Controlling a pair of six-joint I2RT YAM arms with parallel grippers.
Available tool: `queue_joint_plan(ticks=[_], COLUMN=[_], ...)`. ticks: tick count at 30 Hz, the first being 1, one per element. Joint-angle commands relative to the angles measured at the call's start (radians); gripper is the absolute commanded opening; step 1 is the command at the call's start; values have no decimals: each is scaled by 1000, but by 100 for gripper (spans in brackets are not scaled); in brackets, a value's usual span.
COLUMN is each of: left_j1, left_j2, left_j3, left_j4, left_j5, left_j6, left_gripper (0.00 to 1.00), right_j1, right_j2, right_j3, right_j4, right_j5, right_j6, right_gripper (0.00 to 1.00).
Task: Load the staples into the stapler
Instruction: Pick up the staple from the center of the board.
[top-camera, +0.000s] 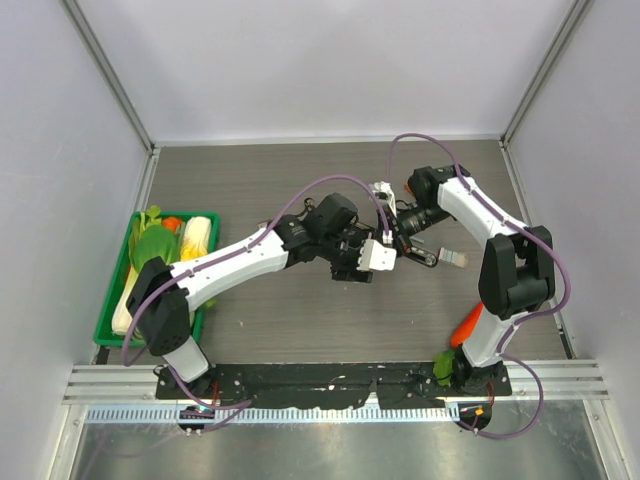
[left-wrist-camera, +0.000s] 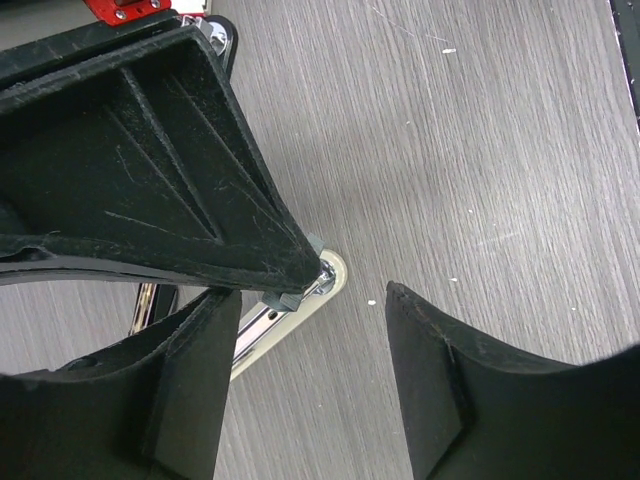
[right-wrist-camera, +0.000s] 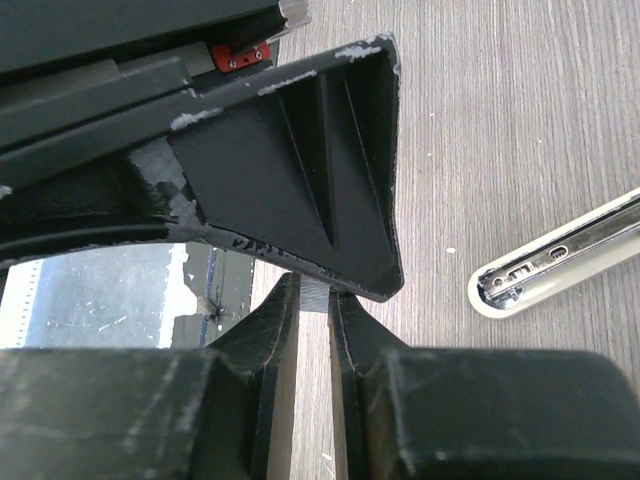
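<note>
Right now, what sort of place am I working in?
Probably a robot lab test cell: plain white wall panels in aluminium framing, a wood-grain table, and a green tray of vegetables at one side.

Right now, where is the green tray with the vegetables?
In the top view, the green tray lies at the table's left edge, close beside the left arm.

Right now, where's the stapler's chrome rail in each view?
Top external: chrome rail slightly right of centre.
Left wrist: rail lower left of centre, rounded end showing.
Right wrist: rail at the right edge, mid-height, slanted.
Shared landmark: right gripper, its tips near the rail's rounded end.
</note>
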Motion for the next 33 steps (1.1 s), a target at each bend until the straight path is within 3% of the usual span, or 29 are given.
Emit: queue_joint_plan(ticks=[1, 8, 16, 22, 28, 33], left_j1=[-4, -5, -7, -7, -10, -14], left_j2=[-6, 3, 19, 45, 71, 83], left_j3=[30, 45, 62, 88, 119, 128], left_j4=[17, 15, 1, 1, -6, -13], left_j5=[55, 67, 81, 83, 75, 69], left_j6=[8, -8, -15, -46, -58, -57], left_gripper=[61, 49, 46, 31, 30, 15], right_j1=[3, 3, 3, 3, 3, 3], right_j2=[13, 21, 19, 14, 8, 8], right_j3=[-1, -1, -2, -4, -7, -4], right_j4=[-161, -161, -159, -161, -162, -161], right_j5=[-36, -33, -36, -43, -44, -44], right_j6=[-26, -26, -24, -24, -24, -24], right_gripper=[13, 12, 13, 13, 12, 12])
